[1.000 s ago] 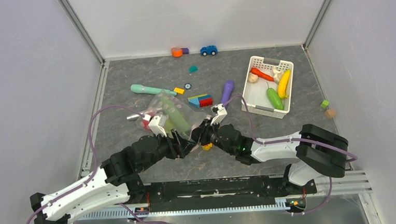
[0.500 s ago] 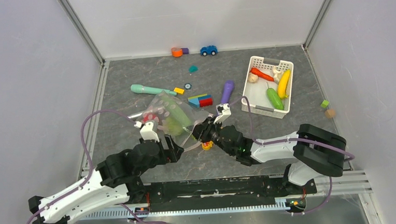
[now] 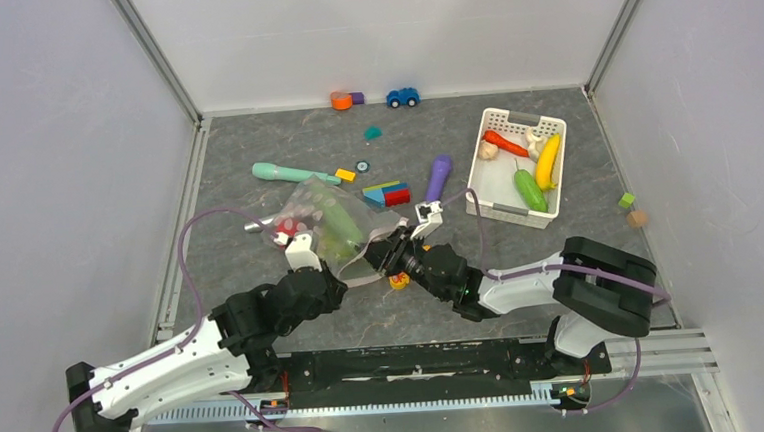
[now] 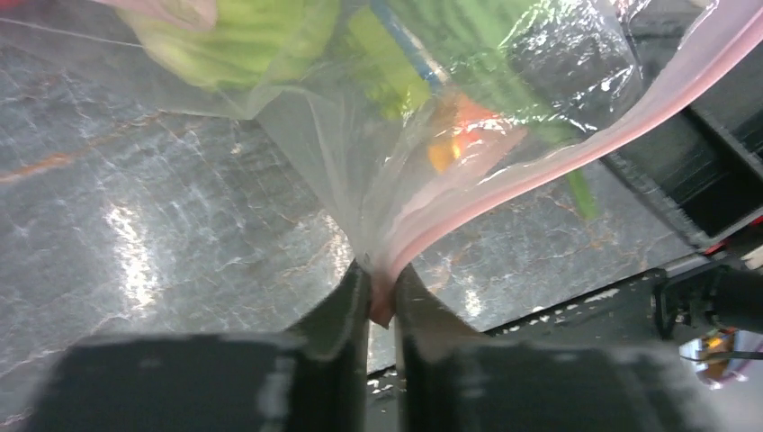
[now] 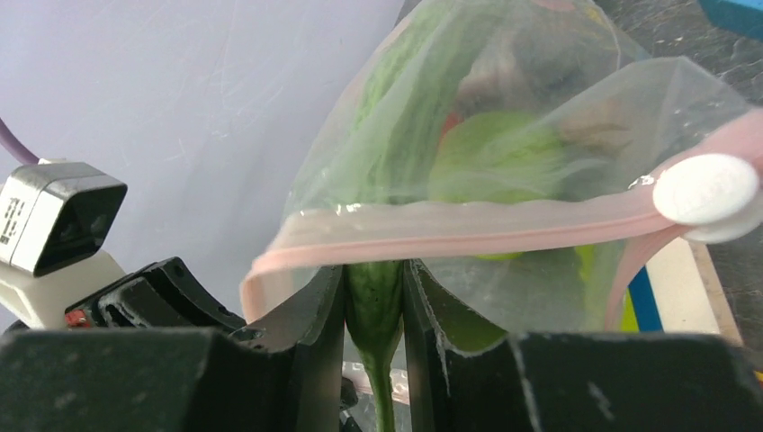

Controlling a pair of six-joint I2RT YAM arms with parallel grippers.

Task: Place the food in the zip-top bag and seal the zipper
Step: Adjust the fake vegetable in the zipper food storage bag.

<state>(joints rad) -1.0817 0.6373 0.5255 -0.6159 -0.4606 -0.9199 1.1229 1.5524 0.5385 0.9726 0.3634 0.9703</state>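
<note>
The zip-top bag (image 3: 320, 218) lies left of centre, with green food showing through it. My left gripper (image 4: 381, 301) is shut on the corner of the pink zipper (image 4: 549, 162), at the bag's near edge (image 3: 346, 270). A long green cucumber (image 5: 373, 292) is pinched by its stem end in my right gripper (image 5: 373, 306), its body reaching in under the zipper (image 5: 450, 236). A round green cabbage (image 5: 499, 153) sits inside the bag. Food in the white basket (image 3: 522, 119): a banana (image 3: 548, 161), a carrot (image 3: 506, 143), another cucumber (image 3: 530, 189) and a beige piece (image 3: 488, 150).
A teal stick (image 3: 290, 171), a purple stick (image 3: 439, 175) and coloured blocks (image 3: 387, 193) lie just beyond the bag. A blue car (image 3: 403, 96) and an orange block (image 3: 341, 100) are at the back wall. Two small cubes (image 3: 631, 209) sit at the right.
My left gripper closed on the bag's pink strip nearer the front. The right gripper kept its hold on the cucumber and barely moved.
</note>
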